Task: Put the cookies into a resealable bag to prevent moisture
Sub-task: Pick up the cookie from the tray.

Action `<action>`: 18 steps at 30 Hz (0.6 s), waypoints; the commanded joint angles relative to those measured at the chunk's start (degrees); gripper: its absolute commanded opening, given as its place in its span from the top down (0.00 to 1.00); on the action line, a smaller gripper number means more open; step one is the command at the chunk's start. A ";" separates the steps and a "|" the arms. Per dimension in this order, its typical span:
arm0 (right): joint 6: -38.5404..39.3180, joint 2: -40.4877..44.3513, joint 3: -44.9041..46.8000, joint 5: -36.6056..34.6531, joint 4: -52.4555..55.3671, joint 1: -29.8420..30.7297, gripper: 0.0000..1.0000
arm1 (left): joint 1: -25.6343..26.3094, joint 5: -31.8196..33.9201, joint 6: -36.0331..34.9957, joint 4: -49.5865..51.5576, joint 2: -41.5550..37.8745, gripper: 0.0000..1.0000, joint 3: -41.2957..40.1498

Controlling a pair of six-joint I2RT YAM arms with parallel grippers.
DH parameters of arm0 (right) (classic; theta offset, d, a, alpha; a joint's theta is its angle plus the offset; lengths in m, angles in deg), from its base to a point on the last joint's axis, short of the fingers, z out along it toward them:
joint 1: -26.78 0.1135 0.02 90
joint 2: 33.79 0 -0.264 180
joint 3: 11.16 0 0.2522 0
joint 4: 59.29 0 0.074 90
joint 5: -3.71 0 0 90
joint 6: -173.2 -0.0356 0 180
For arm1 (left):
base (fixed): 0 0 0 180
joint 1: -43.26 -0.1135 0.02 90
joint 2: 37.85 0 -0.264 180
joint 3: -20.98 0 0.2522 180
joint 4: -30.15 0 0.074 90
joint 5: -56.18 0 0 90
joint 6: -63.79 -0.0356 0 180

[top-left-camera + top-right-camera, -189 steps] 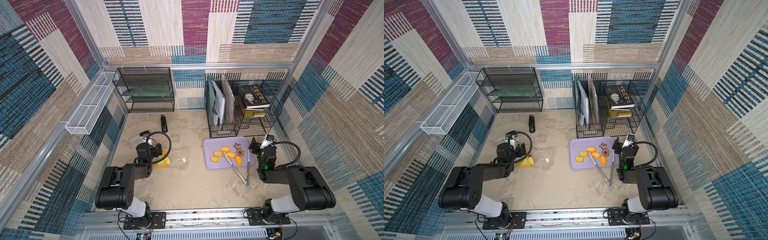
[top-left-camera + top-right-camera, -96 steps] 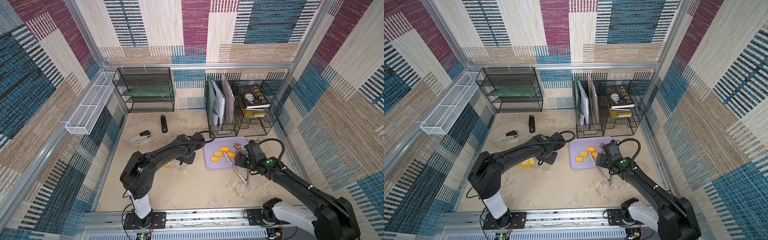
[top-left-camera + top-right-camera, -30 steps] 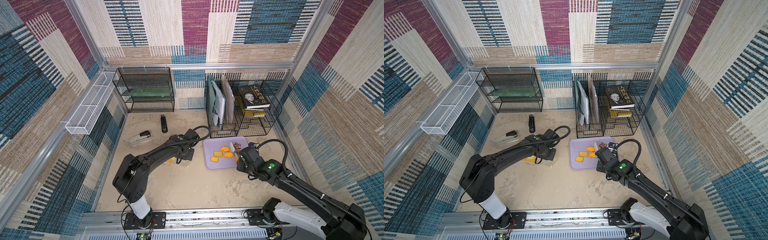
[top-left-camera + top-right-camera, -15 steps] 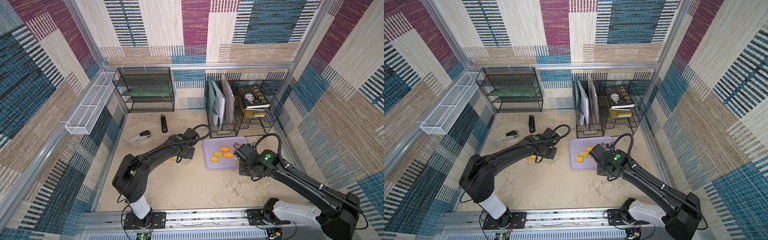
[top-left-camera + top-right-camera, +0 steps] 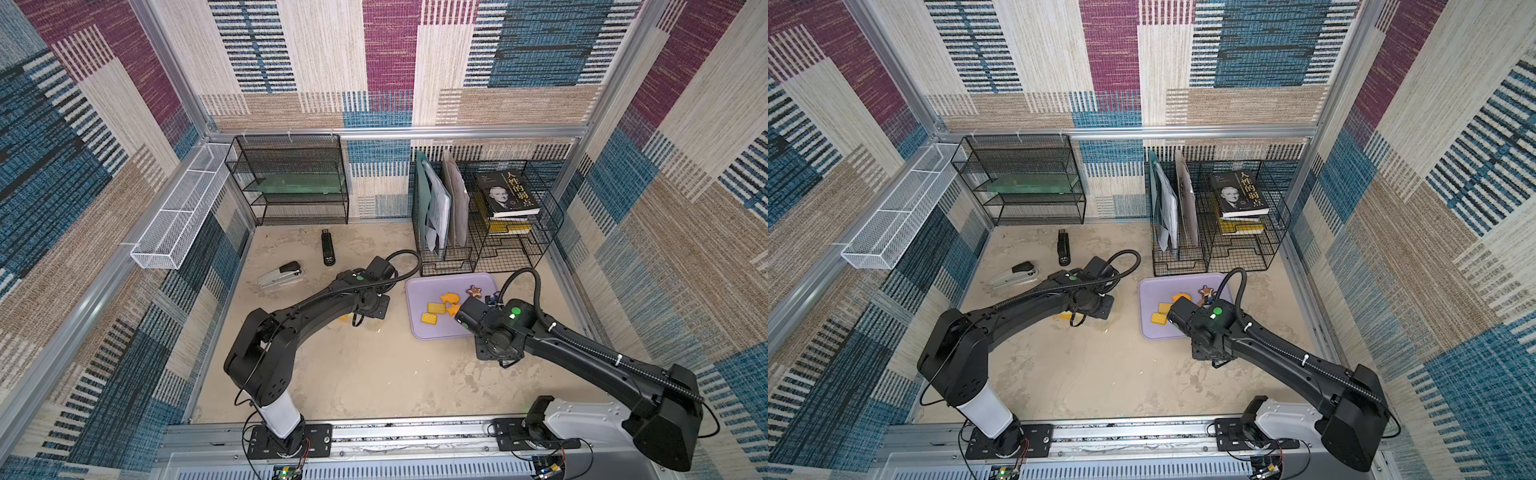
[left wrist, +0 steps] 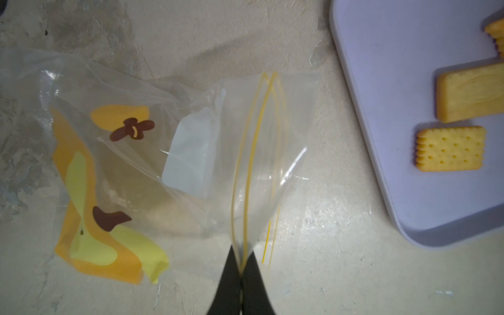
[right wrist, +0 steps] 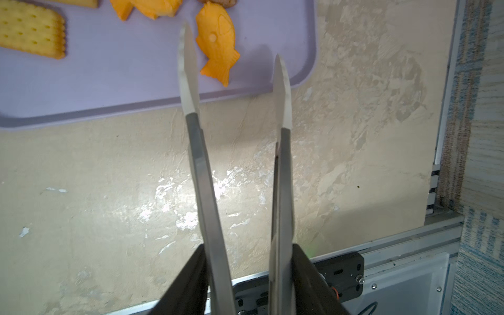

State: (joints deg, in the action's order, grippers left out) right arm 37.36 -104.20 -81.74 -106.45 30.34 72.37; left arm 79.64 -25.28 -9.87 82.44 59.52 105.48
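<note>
The left gripper [image 6: 241, 268] pinches the resealable bag [image 6: 191, 152] by its zip edge, left of the lilac tray [image 7: 109, 81] holding the cookies [image 5: 436, 308]. The right gripper [image 7: 246, 261] clamps tongs [image 7: 201, 169], their tips apart beside a fish cookie [image 7: 216, 46].

Woven panels striped in blue, maroon, beige and cream cover the walls [image 5: 395, 62] on three sides, framed by pale metal bars [image 5: 399, 132]. The floor [image 5: 374, 374] is mottled, scuffed beige. A black wire shelf [image 5: 291, 183] stands at the back, and a black wire rack [image 5: 548, 224] holding folders [image 5: 440, 208] and books [image 5: 507, 195] stands further along. A white mesh basket [image 5: 178, 212] hangs on a side wall.
</note>
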 commanded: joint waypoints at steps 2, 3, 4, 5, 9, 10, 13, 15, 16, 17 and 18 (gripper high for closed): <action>3.02 -1.13 0.35 -0.42 -3.05 -0.12 0.57 | -0.04 -1.01 -1.45 0.49 -0.73 1.00 0.67; 3.56 -1.26 0.46 -0.32 -3.27 -0.13 0.57 | -0.04 -1.03 -1.48 0.67 -0.75 1.00 0.71; 4.18 -1.35 0.47 -0.33 -3.65 -0.14 0.58 | 0.00 -1.08 -1.51 0.84 -0.69 1.00 0.89; 5.50 -1.18 0.54 -0.08 -4.41 -0.15 0.58 | -0.04 -1.10 -1.49 1.10 -0.63 1.00 1.06; 7.85 -0.90 0.69 1.76 -6.66 -1.22 0.58 | 0.00 -1.24 -1.59 1.77 -0.39 1.00 1.76; 7.93 -1.06 0.81 1.77 -6.74 -1.65 0.58 | -0.04 -1.28 -1.57 1.95 -0.34 1.00 1.88; 9.18 -1.58 0.83 2.85 -7.93 -2.80 0.59 | -0.04 -1.39 -1.65 2.21 -0.42 1.00 2.12; 9.66 -2.32 0.91 4.06 -8.03 -3.64 0.64 | 0.01 -1.33 -1.75 2.56 -0.38 1.00 2.46; 10.17 -2.60 0.98 4.74 -8.26 -3.67 0.68 | -0.03 -1.35 -1.77 2.61 -0.27 1.00 2.55; 10.48 -2.77 0.95 5.24 -8.45 -3.62 0.69 | -0.04 -1.38 -1.86 2.66 -0.28 1.00 2.56; 10.60 -2.89 0.96 5.31 -8.55 -3.66 0.71 | 0.00 -1.45 -1.84 2.70 -0.22 1.00 2.57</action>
State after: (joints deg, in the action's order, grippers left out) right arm 45.97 -106.74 -80.89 -103.63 24.66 68.67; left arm 79.64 -26.46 -9.98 84.23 59.28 107.60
